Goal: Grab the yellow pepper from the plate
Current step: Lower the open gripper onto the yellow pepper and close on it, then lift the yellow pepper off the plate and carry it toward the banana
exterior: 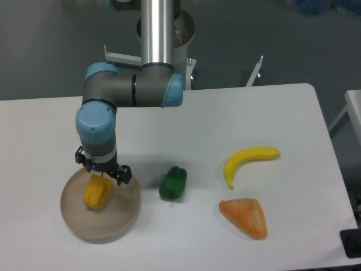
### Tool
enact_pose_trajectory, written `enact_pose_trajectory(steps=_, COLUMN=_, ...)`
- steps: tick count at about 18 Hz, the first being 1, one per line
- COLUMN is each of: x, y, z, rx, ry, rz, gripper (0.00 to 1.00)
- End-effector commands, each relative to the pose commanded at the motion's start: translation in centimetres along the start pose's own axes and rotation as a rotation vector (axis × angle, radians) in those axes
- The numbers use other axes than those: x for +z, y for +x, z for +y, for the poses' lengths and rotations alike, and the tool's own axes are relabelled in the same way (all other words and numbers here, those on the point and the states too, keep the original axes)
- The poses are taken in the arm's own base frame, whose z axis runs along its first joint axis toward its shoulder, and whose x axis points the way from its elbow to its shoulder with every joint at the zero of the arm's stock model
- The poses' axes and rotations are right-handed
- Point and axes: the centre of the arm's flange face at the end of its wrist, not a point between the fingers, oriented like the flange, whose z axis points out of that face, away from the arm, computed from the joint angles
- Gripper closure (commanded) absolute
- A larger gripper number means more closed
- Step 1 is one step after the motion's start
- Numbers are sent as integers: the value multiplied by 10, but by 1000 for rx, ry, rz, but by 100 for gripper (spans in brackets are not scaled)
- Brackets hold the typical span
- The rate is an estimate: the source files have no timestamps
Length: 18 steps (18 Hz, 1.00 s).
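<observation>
We see our open hand (pixel 99 179) above the small blocky yellow-orange pepper (pixel 97 192), over the round beige plate (pixel 113 223); it grips nothing.

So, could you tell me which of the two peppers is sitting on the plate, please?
The yellow pepper is; it lies inside the beige plate, directly beneath the gripper. The green pepper rests on the bare table to the plate's right.
</observation>
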Motion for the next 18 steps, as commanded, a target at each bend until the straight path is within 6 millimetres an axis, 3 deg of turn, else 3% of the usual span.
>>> enact_pose_trajectory(steps=10, x=15, y=3, z=-7, rx=-12, ry=15, rz=-12, gripper=0)
enact_pose_trajectory(steps=11, x=14, y=2, z=-8, rx=-10, ry=19, rz=-14, gripper=4)
enact_pose_trajectory(steps=13, x=12, y=2, z=-9, rx=2, ry=25, rz=-16, gripper=34)
enact_pose_trajectory(steps=15, x=10, y=3, z=-10, rx=7, ry=30, rz=-15, gripper=51)
enact_pose_trajectory(steps=18, x=4, y=2, z=-10, rx=9, ry=39, rz=-16, gripper=60)
